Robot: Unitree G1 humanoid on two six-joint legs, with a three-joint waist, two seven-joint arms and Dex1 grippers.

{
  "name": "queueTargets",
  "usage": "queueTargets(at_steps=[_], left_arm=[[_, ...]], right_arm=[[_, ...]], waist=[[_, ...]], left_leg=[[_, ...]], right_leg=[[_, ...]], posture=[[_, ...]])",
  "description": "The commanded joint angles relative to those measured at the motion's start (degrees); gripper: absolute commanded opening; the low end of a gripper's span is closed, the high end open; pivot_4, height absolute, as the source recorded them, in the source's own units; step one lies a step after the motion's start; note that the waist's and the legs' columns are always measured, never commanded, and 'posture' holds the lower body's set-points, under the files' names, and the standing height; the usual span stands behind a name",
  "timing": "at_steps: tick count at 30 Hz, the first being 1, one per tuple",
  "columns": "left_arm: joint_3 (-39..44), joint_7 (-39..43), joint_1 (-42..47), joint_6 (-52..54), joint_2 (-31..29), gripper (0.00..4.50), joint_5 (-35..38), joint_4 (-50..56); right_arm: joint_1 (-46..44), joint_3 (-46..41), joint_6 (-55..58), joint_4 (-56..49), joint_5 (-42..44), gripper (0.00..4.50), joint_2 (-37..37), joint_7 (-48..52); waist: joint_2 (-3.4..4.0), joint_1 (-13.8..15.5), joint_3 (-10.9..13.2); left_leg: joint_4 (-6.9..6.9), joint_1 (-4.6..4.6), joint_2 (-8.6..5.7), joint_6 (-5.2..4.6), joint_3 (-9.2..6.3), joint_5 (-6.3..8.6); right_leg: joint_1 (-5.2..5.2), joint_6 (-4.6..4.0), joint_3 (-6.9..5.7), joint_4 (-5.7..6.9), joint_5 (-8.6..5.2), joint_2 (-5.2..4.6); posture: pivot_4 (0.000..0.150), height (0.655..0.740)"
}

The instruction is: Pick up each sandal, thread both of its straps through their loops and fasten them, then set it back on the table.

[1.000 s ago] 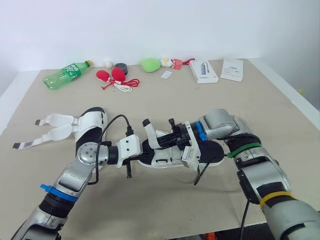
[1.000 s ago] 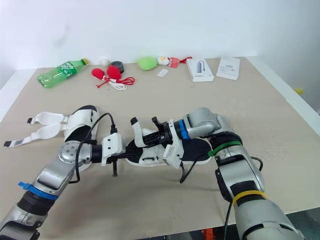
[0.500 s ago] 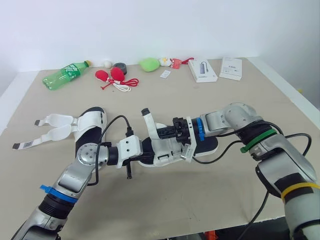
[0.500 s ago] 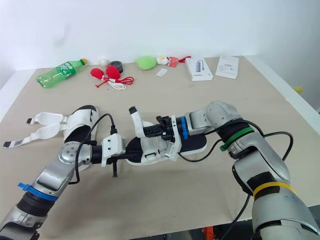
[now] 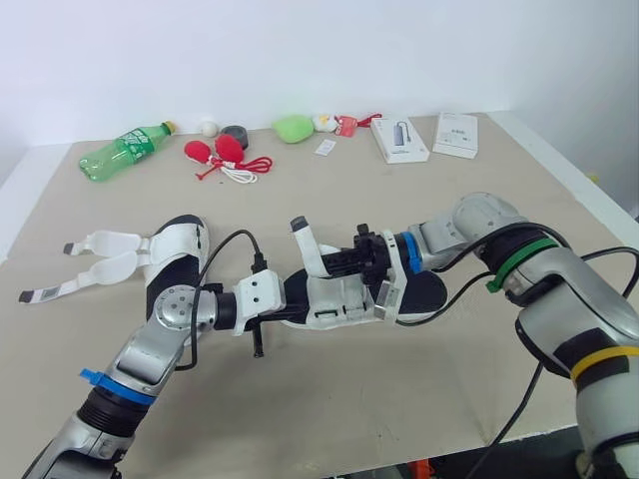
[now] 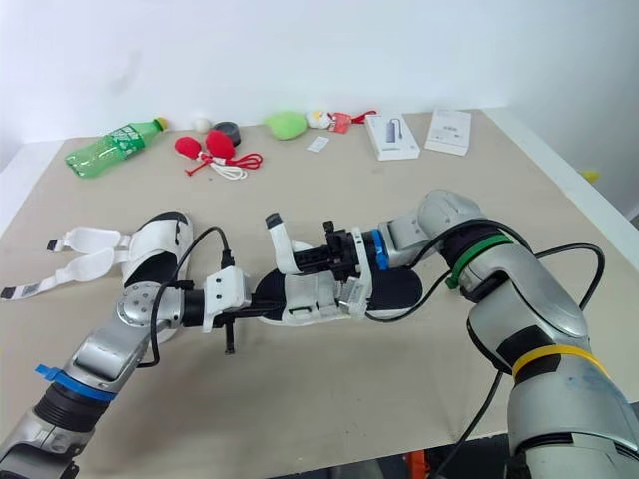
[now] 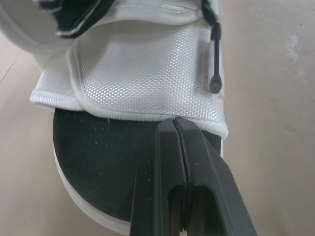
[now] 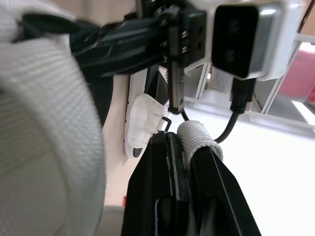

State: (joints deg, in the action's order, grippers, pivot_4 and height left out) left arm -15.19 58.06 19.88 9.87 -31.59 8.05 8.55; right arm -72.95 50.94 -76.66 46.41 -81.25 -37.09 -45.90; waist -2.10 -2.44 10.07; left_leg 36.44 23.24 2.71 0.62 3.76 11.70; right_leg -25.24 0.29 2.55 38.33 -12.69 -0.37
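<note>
The right gripper (image 8: pixel 181 142) pinches the sandal's (image 5: pixel 339 299) ribbed white strap (image 8: pixel 195 133); the left gripper (image 7: pixel 174 123), its fingers pressed shut, meets the mesh-woven upper's (image 7: pixel 142 69) hem over the grainy black footbed (image 7: pixel 106 157)

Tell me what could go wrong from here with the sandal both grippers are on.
1. The right gripper pinches the strap right at its fingertips, a shallow hold. The strap may slip out before it reaches a loop.
2. The left gripper seems to hold the sandal only by the hem of its white upper, so pulling the strap could tug it free.
3. The black cable loops beside the heel and might snag.
</note>
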Motion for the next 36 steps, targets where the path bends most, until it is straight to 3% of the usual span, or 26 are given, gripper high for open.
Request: queueTargets(at_steps=[1,11,20,21,22,32,36], left_arm=[[-0.8,0.7,0.2,0.2,-0.1,0.00,-0.3,-1.1],[-1.0,1.3,1.0,-0.6,0.4,0.00,-0.6,-2.5],[-1.0,1.8,1.2,-1.1,0.4,0.00,-0.7,-3.0],[-1.0,1.9,1.2,-1.1,0.4,0.00,-0.7,-3.0],[-1.0,1.9,1.2,-1.1,0.4,0.00,-0.7,-3.1],[-1.2,2.1,1.2,-1.3,0.4,0.00,-0.8,-3.1],[-1.1,2.2,1.1,-1.2,0.2,0.00,-0.7,-2.9]], right_arm=[[-1.7,-3.5,-2.5,-1.8,6.0,0.07,-1.7,2.6],[-0.4,-4.5,-11.0,9.9,23.8,0.07,0.2,22.5],[0.9,-7.1,-10.8,6.2,28.9,3.30,-0.2,34.6],[0.6,-6.1,-12.3,8.0,31.5,3.48,0.0,36.5],[0.4,-4.9,-13.7,9.7,34.8,4.26,0.2,39.0],[3.4,-1.4,-12.7,3.6,53.1,4.38,-5.1,54.3],[5.4,3.4,-6.9,-1.9,69.4,4.38,-10.7,63.3]], waist=[[0.00,-0.1,0.0],[0.00,-0.3,0.0],[0.00,-0.2,0.0],[-0.01,-0.3,0.0],[-0.01,-0.3,0.0],[-0.01,-0.2,0.0],[-0.01,-0.2,0.0]], left_leg=[[0.00,0.00,0.00,-0.02,0.00,0.01],[0.05,-0.06,0.00,-0.03,0.06,0.01],[0.03,-0.07,0.05,-0.05,0.04,0.03],[0.03,-0.08,0.05,-0.05,0.04,0.03],[0.04,-0.12,0.05,-0.05,0.04,0.03],[0.04,-0.17,0.05,-0.07,0.04,0.04],[0.05,-0.19,0.05,-0.07,0.03,0.04]], right_leg=[[0.00,0.00,0.00,0.00,-0.01,0.00],[0.03,0.09,0.14,-0.02,0.08,-0.01],[0.02,0.05,0.13,-0.01,0.06,0.06],[0.03,0.05,0.13,-0.01,0.06,0.06],[0.06,0.04,0.13,-0.02,0.08,0.06],[0.12,0.05,0.14,-0.02,0.08,0.04],[0.14,0.05,0.13,-0.02,0.08,0.04]], posture=[[0.150,0.7400],[0.150,0.7400],[0.150,0.7400],[0.150,0.7400],[0.150,0.7400],[0.150,0.7400],[0.150,0.7400]])
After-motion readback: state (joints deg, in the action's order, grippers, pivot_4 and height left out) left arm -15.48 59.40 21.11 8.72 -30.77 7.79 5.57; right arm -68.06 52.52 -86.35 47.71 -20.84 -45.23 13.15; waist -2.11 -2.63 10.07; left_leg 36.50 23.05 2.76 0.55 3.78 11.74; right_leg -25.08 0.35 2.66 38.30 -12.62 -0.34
